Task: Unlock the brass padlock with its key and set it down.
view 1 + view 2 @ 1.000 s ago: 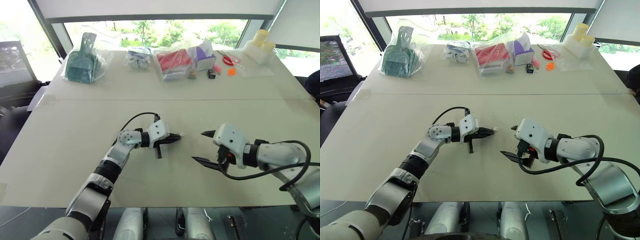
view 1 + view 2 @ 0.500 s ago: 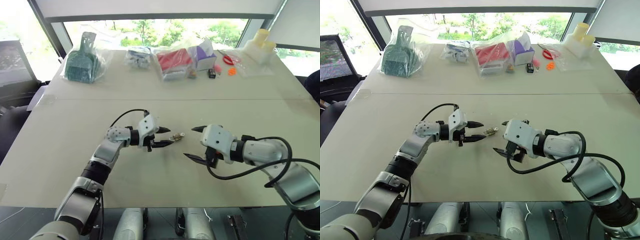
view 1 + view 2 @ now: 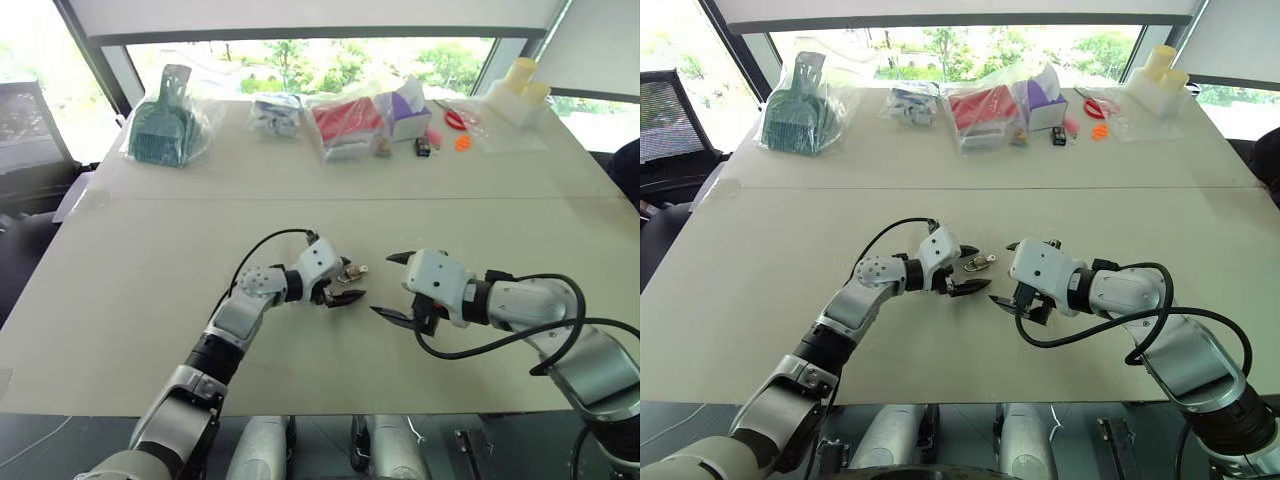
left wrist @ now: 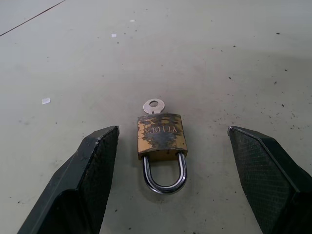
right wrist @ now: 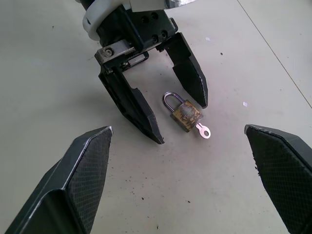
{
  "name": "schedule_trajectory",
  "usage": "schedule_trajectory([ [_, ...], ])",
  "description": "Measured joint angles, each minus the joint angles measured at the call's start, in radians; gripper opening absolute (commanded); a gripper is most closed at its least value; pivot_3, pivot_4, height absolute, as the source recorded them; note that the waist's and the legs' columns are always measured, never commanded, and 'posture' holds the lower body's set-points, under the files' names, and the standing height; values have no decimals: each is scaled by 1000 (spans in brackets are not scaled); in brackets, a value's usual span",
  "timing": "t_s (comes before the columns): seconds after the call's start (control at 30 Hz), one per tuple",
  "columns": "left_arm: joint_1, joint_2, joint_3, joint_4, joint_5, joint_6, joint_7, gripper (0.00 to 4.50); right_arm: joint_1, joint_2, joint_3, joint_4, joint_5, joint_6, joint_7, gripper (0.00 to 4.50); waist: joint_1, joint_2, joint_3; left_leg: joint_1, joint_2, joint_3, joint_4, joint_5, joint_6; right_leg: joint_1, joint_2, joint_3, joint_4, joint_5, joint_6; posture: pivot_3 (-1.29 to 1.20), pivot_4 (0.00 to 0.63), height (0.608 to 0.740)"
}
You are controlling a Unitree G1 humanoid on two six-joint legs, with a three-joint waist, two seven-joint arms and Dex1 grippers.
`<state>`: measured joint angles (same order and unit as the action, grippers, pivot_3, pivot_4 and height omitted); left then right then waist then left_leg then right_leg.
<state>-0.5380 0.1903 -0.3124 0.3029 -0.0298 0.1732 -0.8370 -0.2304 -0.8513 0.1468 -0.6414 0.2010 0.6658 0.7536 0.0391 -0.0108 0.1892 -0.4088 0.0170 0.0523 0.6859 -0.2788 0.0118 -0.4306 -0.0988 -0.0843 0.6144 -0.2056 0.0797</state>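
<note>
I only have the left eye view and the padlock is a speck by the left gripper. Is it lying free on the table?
Observer: Yes. The padlock lies flat on the table, clear of both fingers of the left gripper.
Operator: Where's the key?
Observer: The key sticks out of the lock's base.
Operator: Shackle?
Observer: It points toward the left gripper.
Operator: Right gripper?
Observer: The right gripper is open, facing the lock.

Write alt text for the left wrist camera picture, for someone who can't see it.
A small brass padlock lies flat on a pale table, its silvery shackle closed and a key sticking out of its base. The left gripper has its two black fingers spread wide on either side of the padlock, touching nothing.
</note>
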Motion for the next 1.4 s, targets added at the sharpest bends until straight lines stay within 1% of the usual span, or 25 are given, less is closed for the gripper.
schedule_trajectory([
  [0.13, 2, -9, 0, -23, 8, 52, 46, 3697, 2, 0, 0, -1, -1, 4, 0, 4500, 0, 0, 0, 0, 0, 0, 0, 0, 0, 0, 0, 0, 0, 0, 0, 0, 150, 740],
  [0.17, 0, -11, 0, -29, 9, 67, 56, 3454, 3, 0, -1, -2, -2, 4, -1, 4500, 0, 0, 0, 0, 0, 0, 0, 0, 0, 0, 0, 0, 0, 0, 0, 0, 150, 740],
  [0.23, -7, -14, 2, -36, 10, 99, 78, 2829, 6, 0, -1, -2, -2, 4, -1, 4500, 0, 0, 0, 0, 0, 0, 0, 0, 0, 0, 0, 0, 0, 0, 0, 0, 150, 740],
  [0.37, -16, -5, 12, -55, 16, 152, 101, 923, 6, 0, -1, -1, -6, 2, -1, 4500, -1, 0, 0, 0, 0, 0, 0, 0, 0, 0, 0, 0, 0, 0, 0, 0, 150, 740],
  [0.4, -16, -3, 11, -64, 17, 163, 100, 704, 6, 1, -1, -1, -9, 1, -1, 4500, -1, 0, 0, 0, 0, 0, 0, 0, 0, 0, 0, 0, 0, 0, 0, 0, 150, 740],
  [0.6, 5, 29, 10, -136, 2, 225, 62, 716, 4, 1, -1, 0, -21, -16, 1, 4500, -1, 0, 0, 0, 0, 0, 0, 0, 0, 0, 0, 0, 0, 0, 0, 0, 150, 740],
  [0.7, 38, 84, 10, -183, -34, 216, -21, 716, -8, 1, 8, 15, -42, -46, 1, 4500, -3, 0, 0, 0, 0, 0, 0, 0, 0, 0, 0, 0, 0, -2, -3, 0, 150, 740],
  [0.8, 54, 154, 13, -229, -82, 164, -133, 716, -23, 2, 63, 65, -124, -143, -6, 4500, -2, 0, 0, 0, 0, 0, 0, 0, 0, -1, 0, 0, 0, -2, -4, 0, 150, 740],
  [0.93, 29, 209, 47, -280, -183, 126, -266, 716, -47, 4, 152, 175, -299, -364, -47, 4500, 1, 0, 0, 0, -1, 1, 0, 0, 0, -1, 0, 0, 0, -2, -4, 0, 150, 740],
  [1.03, -3, 245, 72, -287, -224, 110, -329, 716, -50, 13, 167, 234, -377, -478, -70, 4500, -1, 0, 0, 0, -1, 1, 0, 0, 0, -1, 0, 0, 0, -2, -3, 0, 150, 740],
  [1.1, -16, 267, 72, -284, -228, 86, -364, 716, -65, 43, 169, 265, -412, -540, -82, 4500, -3, 0, 0, 0, -1, 2, 0, 0, 0, -1, 1, 0, 0, -2, -3, 0, 150, 740],
  [1.27, -30, 270, 71, -248, -221, 33, -383, 716, -99, 95, 171, 286, -462, -629, -92, 4500, -2, 0, 0, 0, -1, 2, 0, 0, 0, -1, 1, 0, 0, -2, -2, 0, 150, 740],
  [1.4, -30, 271, 71, -225, -218, 14, -383, 716, -99, 121, 171, 297, -478, -653, -86, 4500, -1, 0, 0, 0, -1, 2, 0, 0, 0, 0, 1, 0, 0, -1, -2, 0, 150, 740],
])
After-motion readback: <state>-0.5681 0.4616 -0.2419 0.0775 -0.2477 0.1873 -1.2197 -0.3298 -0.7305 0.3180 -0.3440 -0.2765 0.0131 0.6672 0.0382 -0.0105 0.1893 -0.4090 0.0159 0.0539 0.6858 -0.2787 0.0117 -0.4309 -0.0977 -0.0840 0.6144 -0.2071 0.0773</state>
